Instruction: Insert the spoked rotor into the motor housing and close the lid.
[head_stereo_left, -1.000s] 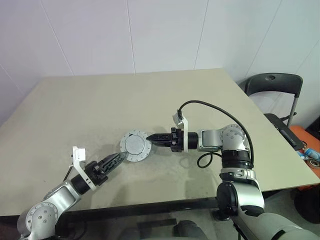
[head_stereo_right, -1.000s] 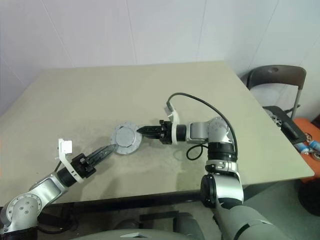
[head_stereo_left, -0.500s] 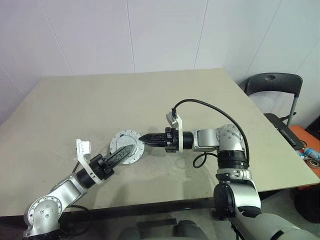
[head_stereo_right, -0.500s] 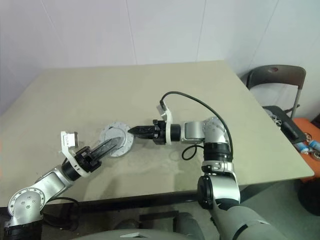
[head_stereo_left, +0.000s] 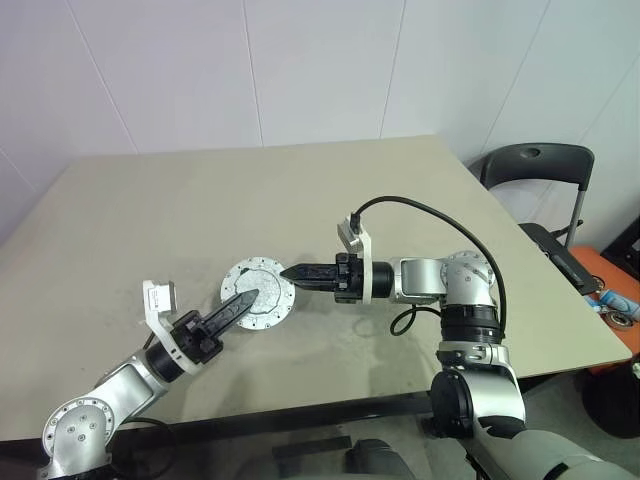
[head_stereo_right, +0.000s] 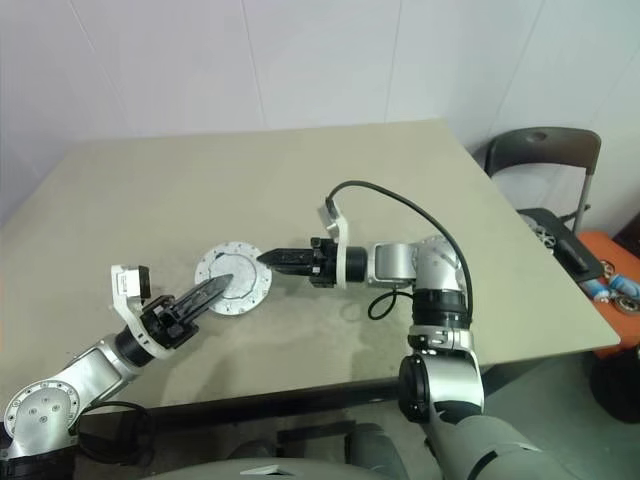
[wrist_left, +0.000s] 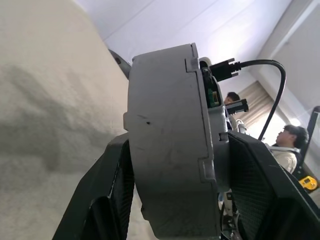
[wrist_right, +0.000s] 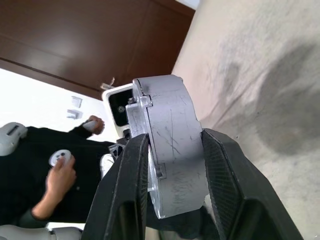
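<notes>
The motor housing (wrist_left: 167, 140) is a short grey metal cylinder held between my two grippers well above the table (head_stereo_left: 150, 210). Its silver top face with the notched edge, the lid (head_stereo_left: 262, 282), faces the camera in the head views. My left gripper (head_stereo_left: 245, 302) reaches in from the lower left, and its black fingers (wrist_left: 107, 200) press on both flat sides of the housing. From the right, my right gripper (head_stereo_left: 292, 272) is shut on the housing's rim, its fingers (wrist_right: 225, 175) clamping it. The spoked rotor is hidden.
A black chair (head_stereo_left: 535, 170) stands past the table's right edge, with an orange object (head_stereo_left: 615, 280) on the floor beside it. A person in black holding controllers (wrist_right: 55, 170) and another person (wrist_left: 290, 145) are in the background.
My left gripper has come in from the lower left and narrowed around the housing. The right gripper has kept its hold. The camera has shifted slightly.
</notes>
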